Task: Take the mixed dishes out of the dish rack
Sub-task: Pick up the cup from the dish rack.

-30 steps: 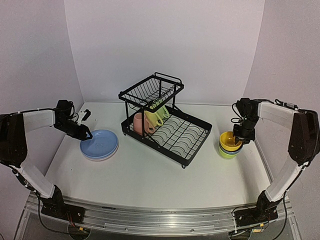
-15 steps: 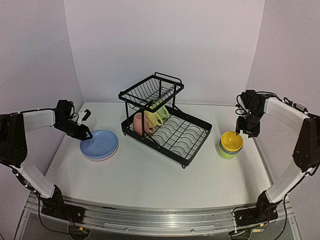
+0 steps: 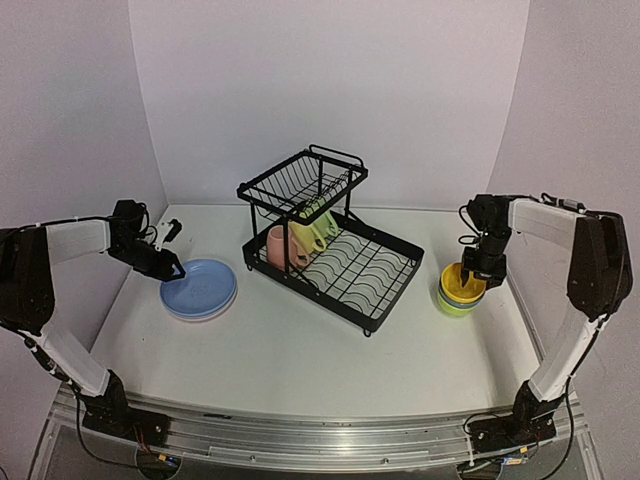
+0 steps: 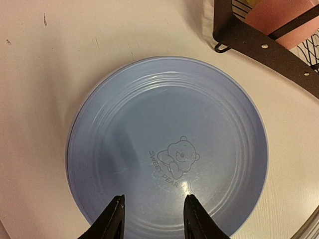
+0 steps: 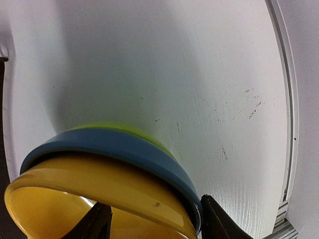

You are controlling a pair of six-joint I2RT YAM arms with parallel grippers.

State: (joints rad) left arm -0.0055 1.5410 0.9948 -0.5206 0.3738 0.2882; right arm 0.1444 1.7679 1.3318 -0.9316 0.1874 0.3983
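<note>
The black wire dish rack stands mid-table with a pink mug, a yellow mug and a pale-green mug under its upper basket. A blue plate lies left of it on a paler plate. My left gripper hovers open over the blue plate, nothing between its fingers. On the right, a yellow bowl sits nested in a blue bowl and a green bowl. My right gripper is open, straddling the stack's rim.
The rack's black corner and the pink mug lie just beyond the plate. The table's right edge rail runs close by the bowl stack. Pale walls enclose the table on three sides.
My right gripper opened, lifted off the bowls toward the back, then came down again over the stack's rim. The left arm and the plate have not moved.
</note>
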